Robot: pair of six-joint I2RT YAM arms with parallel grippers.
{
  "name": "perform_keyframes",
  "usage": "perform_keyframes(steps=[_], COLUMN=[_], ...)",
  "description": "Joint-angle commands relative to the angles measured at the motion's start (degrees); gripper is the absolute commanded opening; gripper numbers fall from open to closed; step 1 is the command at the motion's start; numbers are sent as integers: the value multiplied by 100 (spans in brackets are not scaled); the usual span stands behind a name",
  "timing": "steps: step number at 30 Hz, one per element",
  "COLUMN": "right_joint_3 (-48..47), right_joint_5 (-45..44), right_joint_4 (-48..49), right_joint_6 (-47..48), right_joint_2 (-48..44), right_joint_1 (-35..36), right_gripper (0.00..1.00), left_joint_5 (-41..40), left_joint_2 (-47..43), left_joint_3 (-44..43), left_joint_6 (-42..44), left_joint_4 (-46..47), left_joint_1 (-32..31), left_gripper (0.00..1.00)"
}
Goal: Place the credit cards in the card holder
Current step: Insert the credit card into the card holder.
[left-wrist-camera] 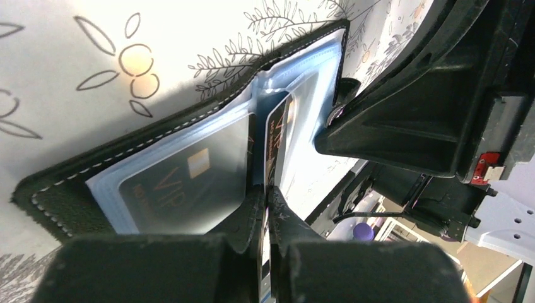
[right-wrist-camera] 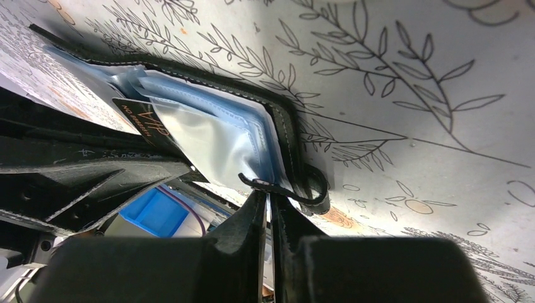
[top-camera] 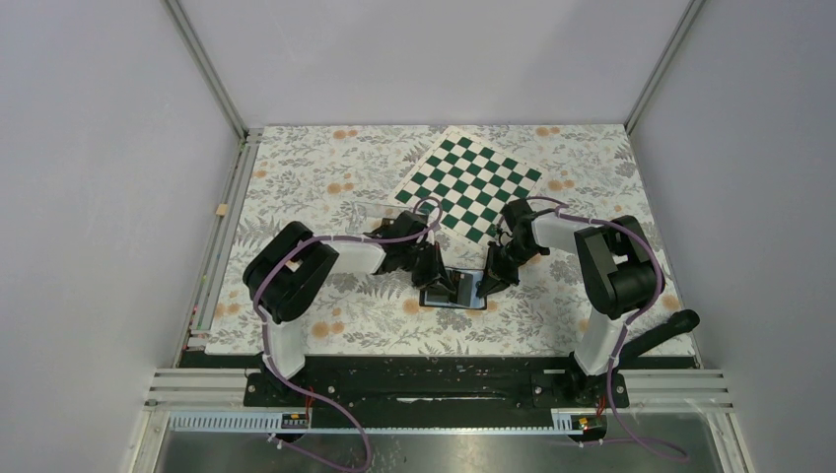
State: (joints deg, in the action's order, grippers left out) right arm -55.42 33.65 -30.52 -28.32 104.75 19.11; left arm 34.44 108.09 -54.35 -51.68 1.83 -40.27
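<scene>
The card holder (top-camera: pixel 454 292), a black bifold wallet with clear sleeves, lies open on the floral cloth between both arms. My left gripper (top-camera: pixel 438 279) is shut on a dark credit card (left-wrist-camera: pixel 277 136) held edge-on, its far end between the sleeves at the wallet's fold (left-wrist-camera: pixel 262 82). Another dark card marked VIP (left-wrist-camera: pixel 180 183) sits inside a sleeve on one half. My right gripper (top-camera: pixel 490 280) is shut on a clear sleeve edge (right-wrist-camera: pixel 217 142) next to the snap tab (right-wrist-camera: pixel 315 189), holding it lifted. The held card's corner also shows in the right wrist view (right-wrist-camera: pixel 144 118).
A green-and-white checkered board (top-camera: pixel 471 183) lies behind the wallet toward the back. The right gripper's black body (left-wrist-camera: pixel 429 107) is close against the wallet's far side in the left wrist view. Grey walls enclose the floral cloth (top-camera: pixel 325 177).
</scene>
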Motion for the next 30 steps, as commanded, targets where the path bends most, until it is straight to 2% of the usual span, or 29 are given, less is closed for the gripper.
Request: perform_keyframes(steps=[1,6,11,25,30], right_joint_3=[-118,-164,-239,-321,-313], right_joint_5=[-96,-123,-149,71,135], right_joint_4=[-6,-79,-154,-115,-119], right_joint_6=[94,140,186,243,252], right_joint_2=[18,-84,-97,-115,-217], right_joint_1=[-13,-12,-15,-9,-13], right_gripper=[12,18,21,23,29], left_joint_5=[46,-308,-366,-68,143], left_joint_2=[271,309,356,623,680], left_joint_3=[-329,-734,-943,-1781,-1943], left_joint_6=[268,649,818,1205,1401], left_joint_4=[-578,-1285,-1516,-1873,-1860], left_joint_1=[-145,-218,-277,-618,-704], left_gripper=[2,29,44,54,59])
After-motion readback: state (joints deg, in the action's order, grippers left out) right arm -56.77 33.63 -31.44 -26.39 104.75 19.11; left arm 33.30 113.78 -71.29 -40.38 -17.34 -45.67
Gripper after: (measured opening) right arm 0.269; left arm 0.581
